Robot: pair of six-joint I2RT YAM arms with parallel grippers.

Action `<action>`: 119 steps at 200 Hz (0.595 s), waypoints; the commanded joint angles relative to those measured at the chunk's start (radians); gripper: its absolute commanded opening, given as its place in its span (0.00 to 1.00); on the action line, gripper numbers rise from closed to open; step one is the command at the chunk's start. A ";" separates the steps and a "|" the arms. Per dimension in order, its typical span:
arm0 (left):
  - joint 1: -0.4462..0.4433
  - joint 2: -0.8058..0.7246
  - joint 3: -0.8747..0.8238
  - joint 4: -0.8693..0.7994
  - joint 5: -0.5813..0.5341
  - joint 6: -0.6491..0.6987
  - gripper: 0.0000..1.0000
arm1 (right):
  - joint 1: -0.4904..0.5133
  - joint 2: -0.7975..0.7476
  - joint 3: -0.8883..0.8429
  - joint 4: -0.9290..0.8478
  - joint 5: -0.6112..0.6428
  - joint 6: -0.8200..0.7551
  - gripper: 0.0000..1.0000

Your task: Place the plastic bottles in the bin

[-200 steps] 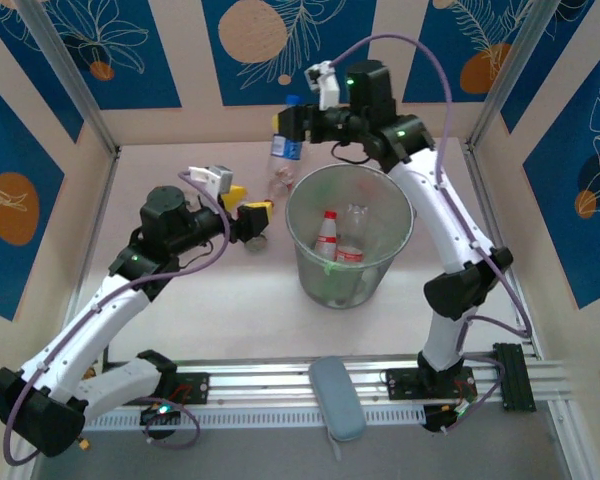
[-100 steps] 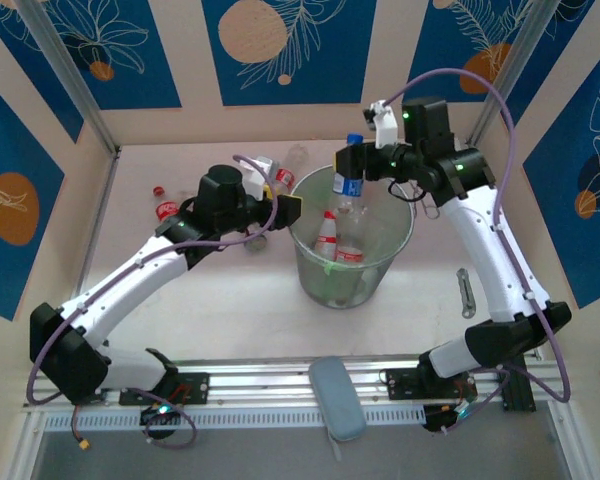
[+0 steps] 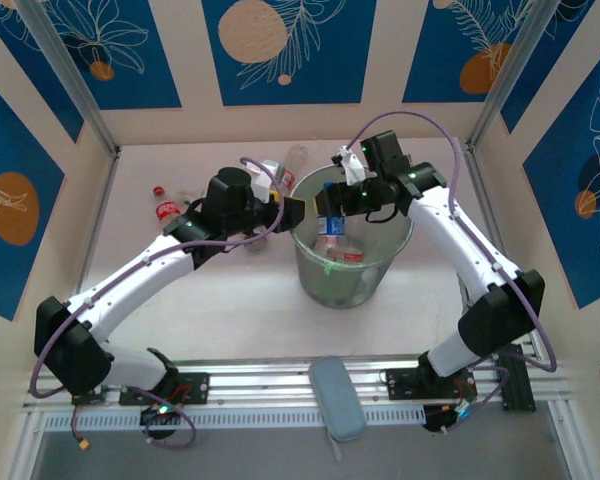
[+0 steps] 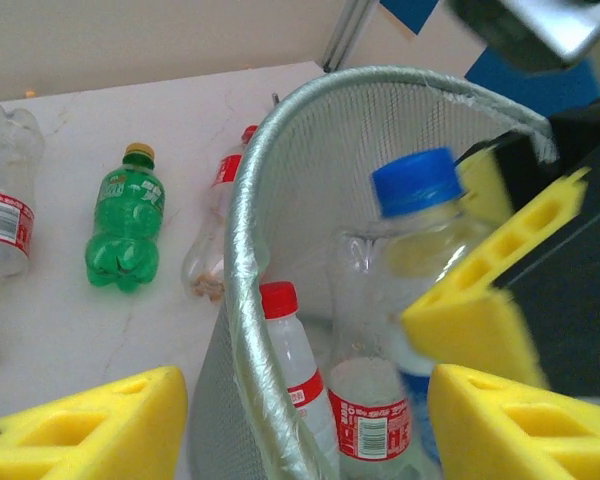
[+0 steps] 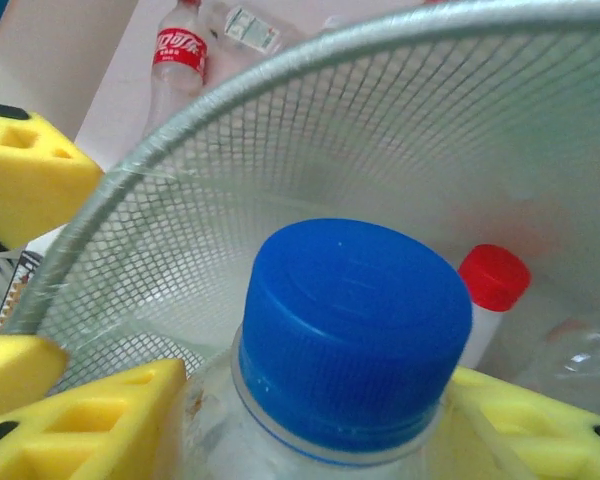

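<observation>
The bin [image 3: 392,262] stands mid-table with a few plastic bottles in it, one red-capped [image 4: 280,301]. My right gripper [image 3: 342,198] is shut on a clear blue-capped bottle [image 3: 327,212], held upright inside the bin's mouth; its cap [image 5: 355,330] sits between the yellow fingers [image 5: 100,425]. My left gripper [image 3: 292,210] is open at the bin's left rim [image 4: 242,240], which runs between its fingers [image 4: 80,430]. A green bottle [image 4: 125,215], a red-labelled one [image 4: 0,220] and another clear one [image 4: 218,225] lie on the table left of the bin.
More bottles [image 3: 294,156] lie on the table at the far left [image 3: 166,210] and behind the bin, one with a red cap [image 3: 158,189]. A metal tool lies under the right arm. Walls with metal posts close the table on three sides.
My right arm carried the blue-capped bottle from behind the bin to over it, then lowered it into the mouth. My left arm swung right up to the bin's rim.
</observation>
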 commanded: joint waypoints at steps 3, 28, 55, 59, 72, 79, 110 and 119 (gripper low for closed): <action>-0.017 0.014 0.020 0.008 -0.018 -0.018 0.63 | 0.009 0.031 -0.038 0.054 -0.054 0.026 0.52; -0.020 0.015 0.017 0.007 -0.026 -0.016 0.62 | 0.020 0.055 -0.066 0.077 -0.056 0.032 0.52; -0.021 0.011 0.013 0.008 -0.031 -0.016 0.62 | 0.033 0.068 -0.111 0.100 -0.056 0.047 0.53; -0.022 0.011 0.012 0.010 -0.030 -0.016 0.61 | 0.034 0.067 -0.119 0.105 -0.056 0.049 0.53; -0.022 0.010 0.009 0.009 -0.033 -0.015 0.61 | 0.038 0.062 -0.142 0.119 -0.053 0.058 0.60; -0.021 0.010 0.009 0.009 -0.035 -0.013 0.61 | 0.039 0.057 -0.151 0.123 -0.048 0.063 0.64; -0.021 0.008 0.005 0.012 -0.035 -0.010 0.61 | 0.037 0.039 -0.147 0.120 -0.027 0.059 0.76; -0.022 0.007 0.002 0.014 -0.034 -0.011 0.60 | 0.037 0.037 -0.142 0.117 -0.022 0.056 0.78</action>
